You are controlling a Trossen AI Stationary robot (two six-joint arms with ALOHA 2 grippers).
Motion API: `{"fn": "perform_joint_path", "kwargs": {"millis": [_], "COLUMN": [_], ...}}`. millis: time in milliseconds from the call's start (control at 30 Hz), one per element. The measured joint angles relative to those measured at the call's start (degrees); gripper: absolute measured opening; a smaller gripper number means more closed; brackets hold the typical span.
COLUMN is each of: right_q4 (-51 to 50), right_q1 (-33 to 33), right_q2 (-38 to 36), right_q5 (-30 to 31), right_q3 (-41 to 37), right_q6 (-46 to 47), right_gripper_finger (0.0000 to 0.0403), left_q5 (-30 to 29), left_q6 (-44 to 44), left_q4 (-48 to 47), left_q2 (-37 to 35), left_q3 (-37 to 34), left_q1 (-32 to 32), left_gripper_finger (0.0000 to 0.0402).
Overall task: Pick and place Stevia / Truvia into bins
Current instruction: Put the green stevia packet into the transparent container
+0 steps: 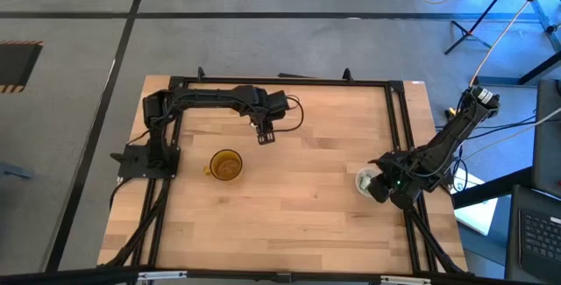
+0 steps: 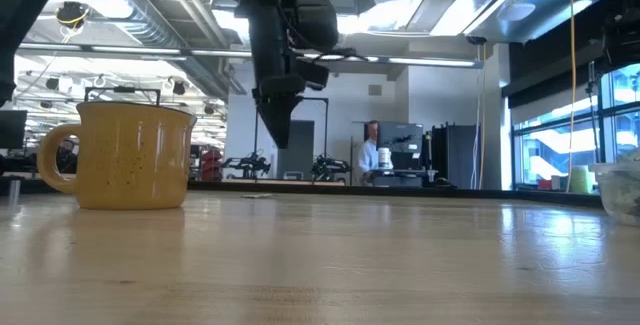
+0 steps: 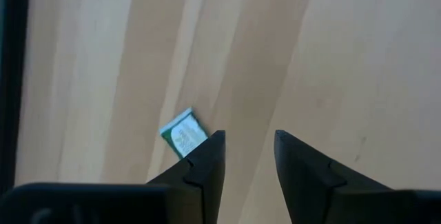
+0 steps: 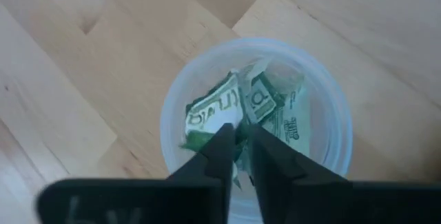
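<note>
The amber mug (image 1: 226,166) (image 2: 135,155) stands on the wooden table. My left gripper (image 1: 263,136) (image 3: 249,148) hangs open above the table, toward the far side of the mug, and shows as a dark shape (image 2: 278,125) in the low view. One green and white sachet (image 3: 183,133) lies flat on the table just outside one of its fingers. My right gripper (image 1: 377,184) (image 4: 240,141) points down into the clear cup (image 1: 365,181) (image 4: 255,107), its fingers a narrow gap apart. The cup holds several sachets (image 4: 265,110). My right gripper's fingertips (image 4: 222,145) hang above the sachets in the clear cup. A bit of green sachet (image 4: 241,136) shows in the gap between them. Whether the fingers touch it, I cannot tell.
A black frame (image 1: 280,81) runs along the table's far, left and right sides. Bare wood lies between the mug and the clear cup (image 2: 620,190). A person (image 2: 372,150) stands far off in the room behind the table.
</note>
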Motion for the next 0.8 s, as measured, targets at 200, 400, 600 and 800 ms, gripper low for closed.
{"fn": "perform_joint_path", "kwargs": {"millis": [200,400,600,800], "right_q4": [-0.28,-0.44,-0.39,-0.37], "right_q1": [0.0,-0.02,0.0,-0.02], "right_q2": [0.0,-0.11,-0.11,-0.11], "right_q5": [1.29,5.59,5.57,5.57], "right_q3": [0.0,0.37,0.66,0.66], "right_q6": [3.11,4.06,3.87,3.86], "right_gripper_finger": [0.01,0.0114,0.0114,0.0114], "left_q5": [0.14,-0.07,-0.29,-0.64], "left_q6": [-1.97,-6.01,-8.86,-9.98], "left_q4": [-2.96,-2.81,-2.53,-2.49], "left_q2": [2.41,5.28,8.53,11.84], "left_q3": [0.0,-0.02,-0.02,-0.02], "left_q1": [2.21,4.29,5.97,6.56], "left_gripper_finger": [0.0129,0.0119,0.0104,0.0094]}}
